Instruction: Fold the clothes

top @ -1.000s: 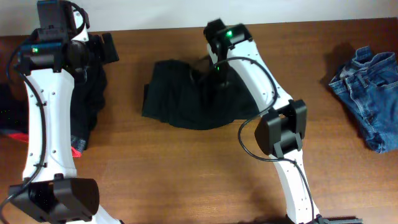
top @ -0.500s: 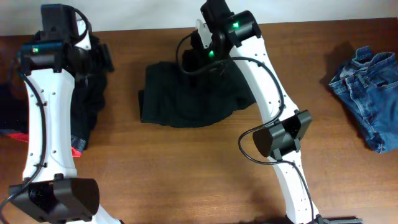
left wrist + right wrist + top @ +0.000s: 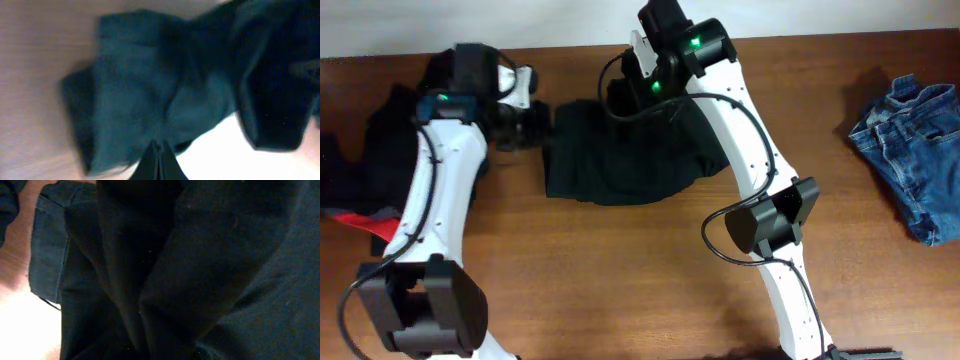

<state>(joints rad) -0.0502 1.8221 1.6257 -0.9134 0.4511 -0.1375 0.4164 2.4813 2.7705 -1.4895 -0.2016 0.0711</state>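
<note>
A black garment [image 3: 620, 165] lies bunched in the middle of the table, and dark folds of it [image 3: 190, 265] fill the right wrist view. My right gripper [image 3: 628, 95] is over its far edge, shut on a lifted fold of it; its fingers are lost in the dark cloth. Pressed together at the garment's left edge is my left gripper [image 3: 532, 118] [image 3: 159, 159], shut, with nothing showing between its tips. The same garment [image 3: 150, 85] looks teal and blurred in the left wrist view. A black pile of clothes [image 3: 380, 140] with a red band [image 3: 360, 215] lies far left.
Crumpled blue denim jeans [image 3: 910, 150] lie at the far right edge of the brown wooden table [image 3: 620, 270]. The white wall runs along the table's back edge. Both arm bases stand at the near side.
My left arm swung right from the black pile to the middle garment's left edge, and its gripper closed on the way. The right gripper rose toward the back with a fold of the garment.
</note>
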